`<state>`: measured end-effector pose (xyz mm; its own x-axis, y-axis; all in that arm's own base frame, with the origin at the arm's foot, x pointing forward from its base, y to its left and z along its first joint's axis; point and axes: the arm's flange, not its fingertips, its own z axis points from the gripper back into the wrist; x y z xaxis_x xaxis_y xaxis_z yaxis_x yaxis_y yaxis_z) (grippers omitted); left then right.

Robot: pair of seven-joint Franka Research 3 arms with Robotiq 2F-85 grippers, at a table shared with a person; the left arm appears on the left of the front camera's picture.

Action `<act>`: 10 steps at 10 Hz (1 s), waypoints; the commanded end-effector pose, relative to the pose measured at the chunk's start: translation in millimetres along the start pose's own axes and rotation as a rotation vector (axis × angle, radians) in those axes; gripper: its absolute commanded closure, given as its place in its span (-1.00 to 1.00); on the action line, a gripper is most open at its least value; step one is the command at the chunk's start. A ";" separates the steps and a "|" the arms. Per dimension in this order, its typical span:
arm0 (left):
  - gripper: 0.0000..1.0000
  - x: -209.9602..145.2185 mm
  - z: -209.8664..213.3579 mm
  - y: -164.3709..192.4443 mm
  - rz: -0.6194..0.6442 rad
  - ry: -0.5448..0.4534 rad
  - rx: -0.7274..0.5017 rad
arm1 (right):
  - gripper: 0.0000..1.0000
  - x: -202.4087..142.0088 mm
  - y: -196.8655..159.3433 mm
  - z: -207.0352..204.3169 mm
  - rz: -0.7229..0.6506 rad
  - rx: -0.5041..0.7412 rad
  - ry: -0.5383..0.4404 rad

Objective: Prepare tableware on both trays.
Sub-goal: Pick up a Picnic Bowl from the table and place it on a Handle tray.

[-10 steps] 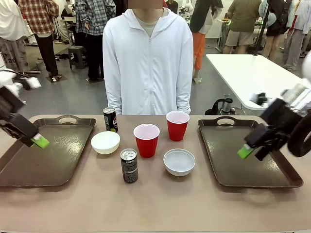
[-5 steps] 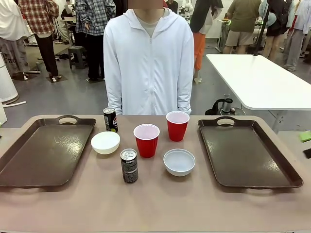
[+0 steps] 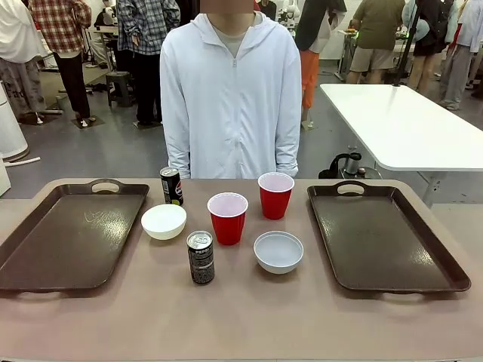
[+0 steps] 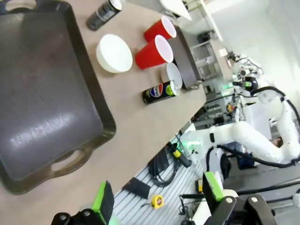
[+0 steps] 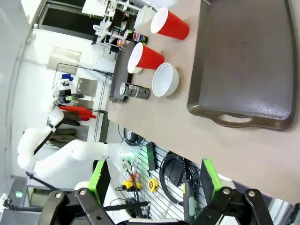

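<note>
Tableware (image 3: 278, 251) all stands on the tabletop (image 3: 241, 320) between the left tray (image 3: 68, 241) and right tray (image 3: 385, 241): cups (image 3: 227, 219), bowls (image 3: 164, 221), cans (image 3: 200, 257). Both arms have drawn back off the trays since a second ago. My left gripper (image 4: 157, 194) and right gripper (image 5: 154, 174) are spread wide, holding nothing.

The brown left tray (image 3: 72, 237) and right tray (image 3: 385, 237) are lying flat at the table's (image 3: 241, 317) ends. Between them are standing upright the near red cup (image 3: 227, 219), far red cup (image 3: 275, 196), left white bowl (image 3: 164, 221), right white bowl (image 3: 278, 251), near black can (image 3: 200, 258) and far black can (image 3: 171, 186).

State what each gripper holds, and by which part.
Nothing is held: the left gripper and the right gripper are both open and empty.
</note>
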<state>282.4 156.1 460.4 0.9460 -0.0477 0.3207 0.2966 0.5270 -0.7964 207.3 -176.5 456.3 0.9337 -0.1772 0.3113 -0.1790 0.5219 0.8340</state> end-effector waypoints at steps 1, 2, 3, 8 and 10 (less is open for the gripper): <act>-1.00 -6.8 -8.7 -5.1 -0.002 -0.045 -0.001 | -1.00 -5.7 -1.1 -16.7 0.005 -0.012 0.040; -1.00 -4.3 -7.4 -6.0 -0.028 -0.073 0.010 | -1.00 -4.0 0.7 -22.0 0.014 -0.030 0.068; -1.00 -2.9 -0.5 -0.8 0.006 -0.011 0.001 | -1.00 0.4 -0.7 -1.8 -0.007 -0.006 0.009; -1.00 -2.9 -0.5 -0.8 0.006 -0.011 0.001 | -1.00 0.4 -0.7 -1.8 -0.007 -0.006 0.009; -1.00 -2.9 -0.5 -0.8 0.006 -0.011 0.001 | -1.00 0.4 -0.7 -1.8 -0.007 -0.006 0.009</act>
<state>280.3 152.5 458.7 0.9493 -0.0269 0.3132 0.2785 0.5337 -0.7985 208.6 -175.0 454.5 0.9415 -0.1757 0.2875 -0.1526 0.5384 0.8287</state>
